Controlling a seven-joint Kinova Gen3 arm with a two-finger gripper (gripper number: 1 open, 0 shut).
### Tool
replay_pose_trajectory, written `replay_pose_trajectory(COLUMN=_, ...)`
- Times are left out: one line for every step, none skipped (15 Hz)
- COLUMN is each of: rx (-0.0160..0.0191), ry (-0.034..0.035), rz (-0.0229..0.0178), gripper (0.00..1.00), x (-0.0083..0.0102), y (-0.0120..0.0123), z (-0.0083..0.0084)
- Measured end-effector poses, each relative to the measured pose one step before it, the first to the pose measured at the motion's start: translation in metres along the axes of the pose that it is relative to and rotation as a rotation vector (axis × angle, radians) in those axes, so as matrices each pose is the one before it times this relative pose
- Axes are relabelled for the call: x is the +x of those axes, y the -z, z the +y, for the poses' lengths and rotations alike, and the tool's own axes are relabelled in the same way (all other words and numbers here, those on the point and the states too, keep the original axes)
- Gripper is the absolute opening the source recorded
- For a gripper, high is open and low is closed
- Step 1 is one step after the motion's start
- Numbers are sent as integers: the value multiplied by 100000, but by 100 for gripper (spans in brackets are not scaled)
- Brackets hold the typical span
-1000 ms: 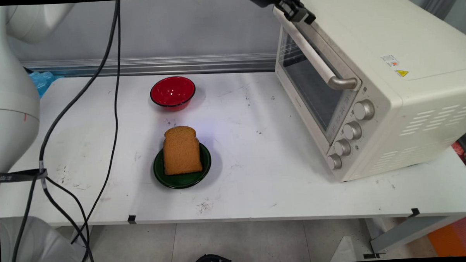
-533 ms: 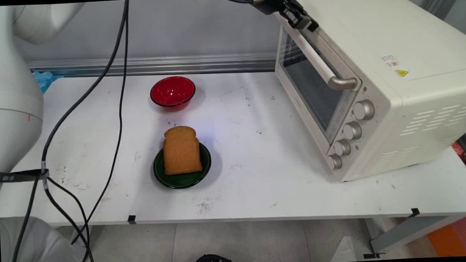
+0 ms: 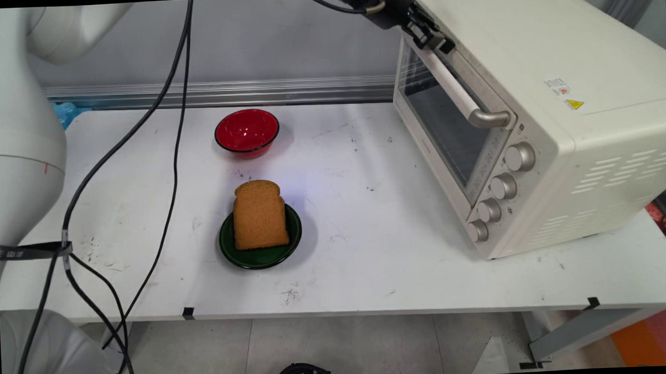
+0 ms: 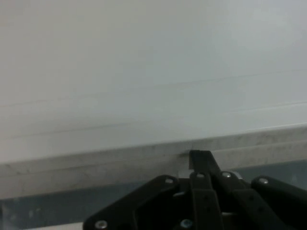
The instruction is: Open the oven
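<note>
Two views reach you. Main view: your gripper [image 3: 437, 39] sits at the top centre, fingers pressed together against the top left end of the cream toaster oven [image 3: 535, 119] door's handle [image 3: 457, 91]. Centre frame, bread [image 3: 259, 214] rests on a green plate [image 3: 258, 257], red bowl [image 3: 247, 132] above. Hand view: closed fingers [image 4: 201, 160] meet the oven's top edge.

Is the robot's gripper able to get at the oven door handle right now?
Probably yes. The gripper is already at the far top end of the oven door handle, right against the toaster oven, and nothing sits between them. Whether it has actually gripped the bar can't be seen.
</note>
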Motion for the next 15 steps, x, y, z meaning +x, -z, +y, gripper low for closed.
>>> replay_pose_trajectory(rx=-125, ry=-113, rz=-283, gripper=0, x=-73, y=-126, z=-6)
replay_pose_trajectory(rx=-131, ry=-83, rz=-240, gripper=0, x=-67, y=-107, z=-1)
replay_pose_trajectory(rx=-158, ry=-131, rz=-287, gripper=0, x=-76, y=-121, z=12)
replay_pose_trajectory(rx=-162, ry=-184, rz=-276, gripper=0, x=-69, y=-112, z=16)
replay_pose_trajectory(rx=-144, ry=-183, rz=-184, gripper=0, x=-44, y=-72, z=18)
replay_pose_trajectory(rx=-185, ry=-357, rz=-256, gripper=0, x=-55, y=-63, z=32)
replay_pose_trajectory(rx=-100, ry=-237, rz=-148, gripper=0, x=-43, y=-12, z=15)
replay_pose_trajectory(rx=-98, ry=-323, rz=-134, gripper=0, x=-65, y=39, z=10)
replay_pose_trajectory(rx=-152, ry=-469, rz=-167, gripper=0, x=-66, y=66, z=24)
replay_pose_trajectory(rx=-96, ry=-454, rz=-129, gripper=0, x=-99, y=117, z=12)
replay_pose_trajectory(rx=-123, ry=-529, rz=-123, gripper=0, x=-91, y=149, z=19)
replay_pose_trajectory(rx=-62, ry=-476, rz=-87, gripper=0, x=-91, y=181, z=20)
replay_pose_trajectory(rx=-146, ry=-603, rz=-53, gripper=0, x=-66, y=190, z=30)
replay_pose_trajectory(rx=-96, ry=-470, rz=-37, gripper=0, x=-80, y=216, z=27)
replay_pose_trajectory(rx=-64, ry=-497, rz=-59, gripper=0, x=-119, y=301, z=40)
